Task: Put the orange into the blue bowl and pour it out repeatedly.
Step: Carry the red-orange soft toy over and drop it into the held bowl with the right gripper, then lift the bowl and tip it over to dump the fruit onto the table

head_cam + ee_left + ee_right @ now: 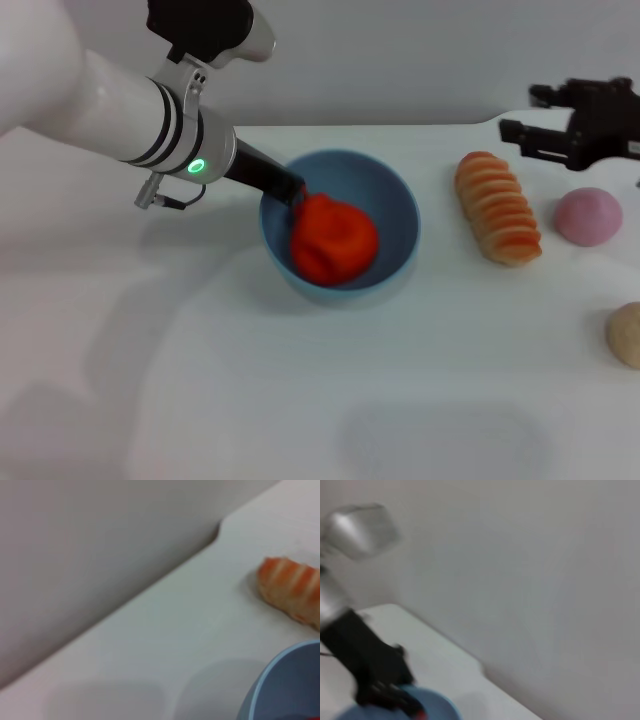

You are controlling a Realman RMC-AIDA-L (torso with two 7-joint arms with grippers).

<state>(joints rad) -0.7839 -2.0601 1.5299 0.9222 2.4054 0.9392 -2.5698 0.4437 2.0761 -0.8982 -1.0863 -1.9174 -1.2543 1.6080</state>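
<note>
Ridged loaf (498,207), pink ball (589,216), tan ball (626,335) on white table (300,400).

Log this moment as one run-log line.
left gripper: in blue bowl, at orange | right gripper: opening, far right | table: loaf, pink ball, tan ball

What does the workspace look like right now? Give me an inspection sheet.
Surface: white table, no spills seen.
Job's things: orange sits inside the blue bowl, which stands upright.
Clutter: ridged bread loaf, pink ball and tan ball, all to the bowl's right.
End effectors: left end effector reaches over the bowl's rim to the orange; grip cannot be judged. Right end effector hovers at the far right edge, apart from everything.
Cables: short wire under the left wrist.
Surroundings: plain grey wall.
</note>
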